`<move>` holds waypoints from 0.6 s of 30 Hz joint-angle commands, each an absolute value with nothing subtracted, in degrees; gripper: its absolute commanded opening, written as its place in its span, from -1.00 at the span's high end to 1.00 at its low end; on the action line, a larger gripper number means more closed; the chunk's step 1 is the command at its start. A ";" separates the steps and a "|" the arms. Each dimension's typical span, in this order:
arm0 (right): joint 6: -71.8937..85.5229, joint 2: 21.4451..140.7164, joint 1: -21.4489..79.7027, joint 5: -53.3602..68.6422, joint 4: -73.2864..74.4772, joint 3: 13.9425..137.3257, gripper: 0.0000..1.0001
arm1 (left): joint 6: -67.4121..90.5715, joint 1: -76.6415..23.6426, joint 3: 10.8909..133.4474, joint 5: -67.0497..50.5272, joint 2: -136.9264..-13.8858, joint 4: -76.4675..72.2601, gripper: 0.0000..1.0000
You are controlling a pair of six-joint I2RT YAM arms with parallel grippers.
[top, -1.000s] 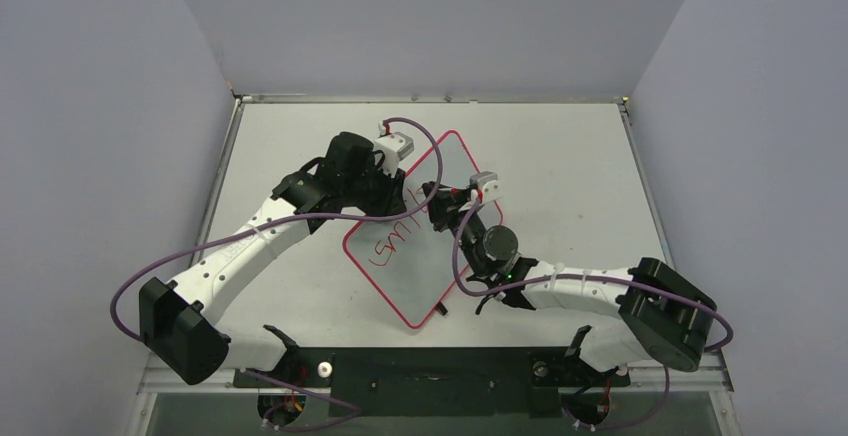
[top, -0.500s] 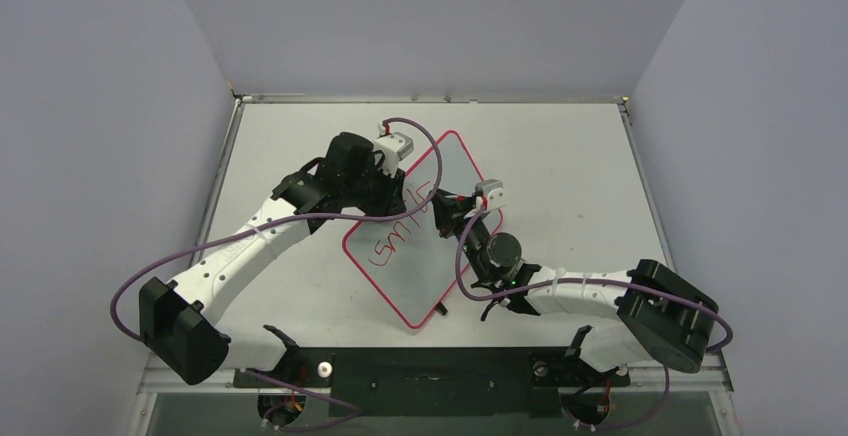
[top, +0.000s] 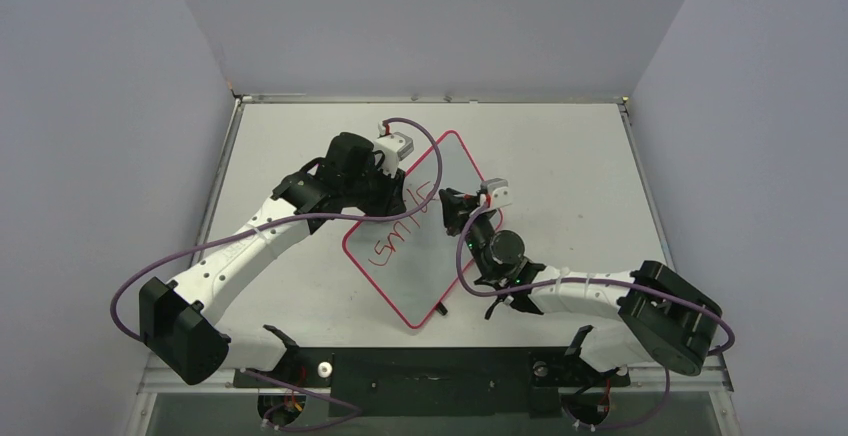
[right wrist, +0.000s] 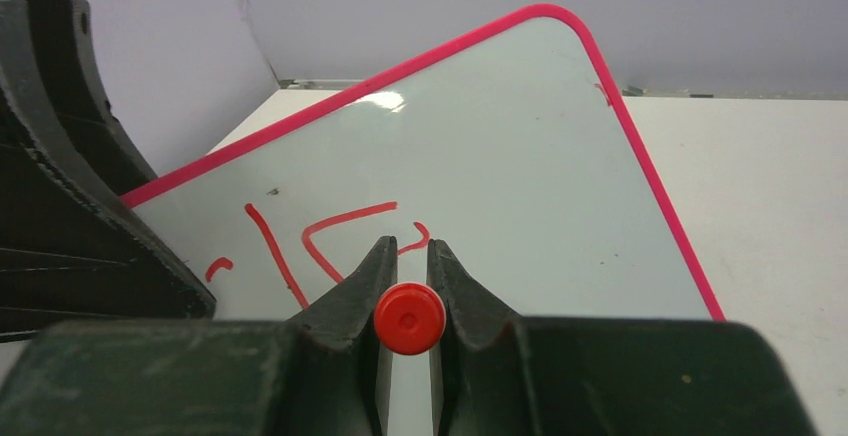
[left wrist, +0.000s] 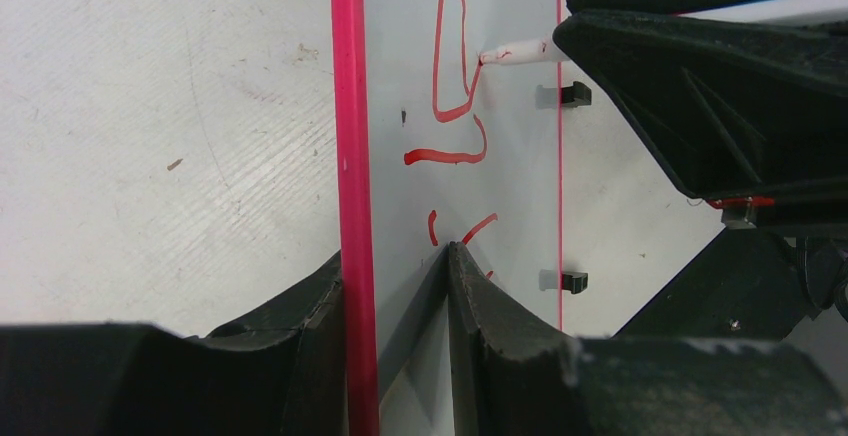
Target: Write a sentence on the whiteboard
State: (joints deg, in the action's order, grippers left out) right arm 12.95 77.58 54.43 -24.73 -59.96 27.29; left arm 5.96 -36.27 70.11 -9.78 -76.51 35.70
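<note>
- Top view: the whiteboard (top: 425, 281) lies cornerwise at mid-frame on the table (top: 570, 156), with a red-pink border all round.
- The left gripper (left wrist: 393, 256) is clamped on the whiteboard's edge. In the left wrist view, one finger sits on each side of the pink border at lower centre.
- The right gripper (right wrist: 410, 256) is clenched on a red marker (right wrist: 409, 318). Its red end cap is wedged between the fingers at bottom centre of the right wrist view.
- At the top of the left wrist view, the marker's white tip touches the board right at the end of a red stroke.
- The sentence (top: 398, 231) is one short run of red letters on the board's left half in the top view, too small to read for sure.
- Two black clips (left wrist: 574, 94) sit on the board's thin right-hand edge in the left wrist view.
</note>
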 commanded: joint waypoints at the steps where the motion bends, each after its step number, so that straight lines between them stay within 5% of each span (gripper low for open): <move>1: 12.18 76.35 53.01 -25.30 -56.75 26.48 1.00 | -1.86 -37.00 68.38 -2.55 -77.33 37.44 1.00; 18: 6.12 70.74 51.08 -26.12 -55.70 30.07 1.00 | -1.86 -37.06 68.43 -2.59 -77.31 37.45 1.00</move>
State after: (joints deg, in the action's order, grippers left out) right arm 7.90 73.08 51.35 -25.32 -54.70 27.38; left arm 5.89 -36.34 70.11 -9.80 -76.51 35.55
